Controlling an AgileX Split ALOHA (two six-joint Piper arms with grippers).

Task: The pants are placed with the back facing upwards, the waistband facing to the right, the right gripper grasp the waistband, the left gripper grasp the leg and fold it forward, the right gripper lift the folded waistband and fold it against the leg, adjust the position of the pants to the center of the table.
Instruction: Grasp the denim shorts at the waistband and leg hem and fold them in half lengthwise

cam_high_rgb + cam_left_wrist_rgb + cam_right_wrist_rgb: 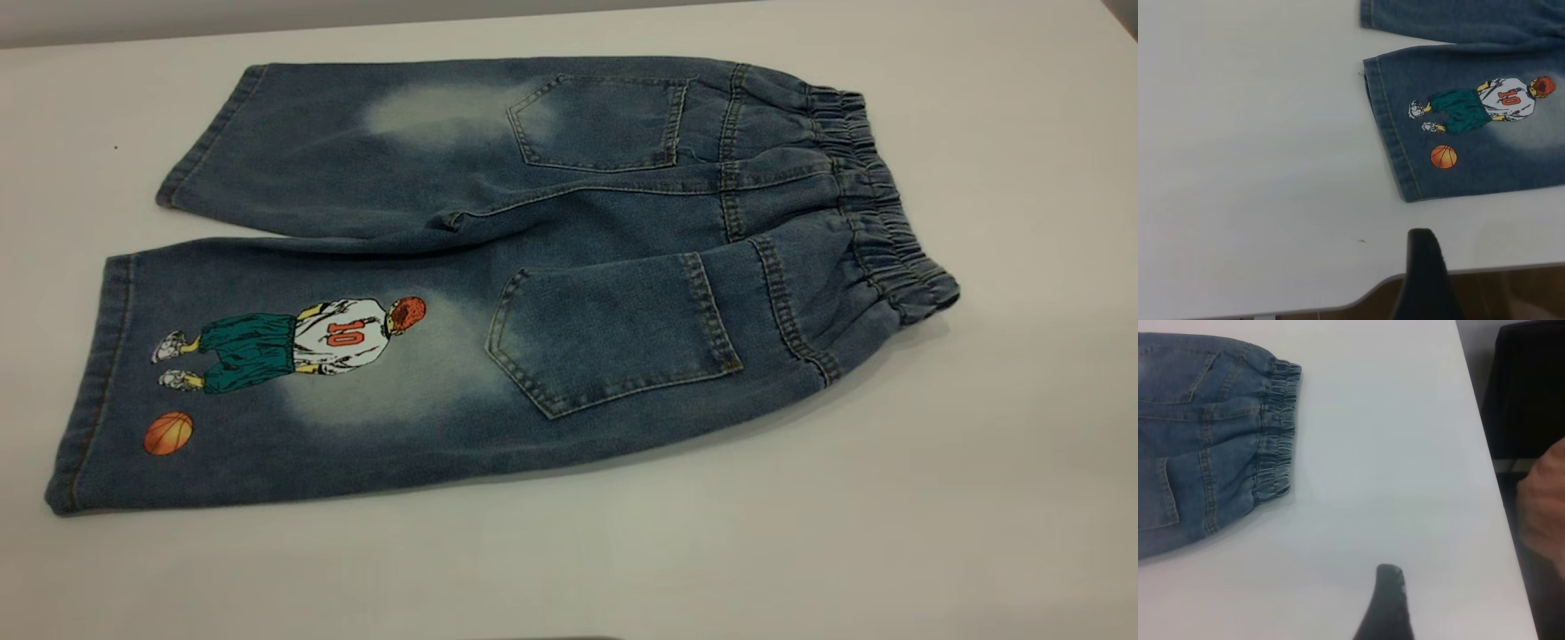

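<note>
Both grippers off one pants (498, 284).

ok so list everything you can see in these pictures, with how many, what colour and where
faded blue denim pants: one, blue with pale bleached patches, lying flat and unfolded on the table, back pockets up
gathered elastic waistband: one, darker blue, at the right end of the pants
printed leg: one, blue with a player in a white number 10 shirt, green shorts and an orange ball, the nearer leg
plain leg: one, blue, the farther leg
flat white table: one, white, under everything
left gripper: one, black, near the table edge off the printed leg's hem, apart from it
right gripper: one, black, over bare table off the waistband
</note>
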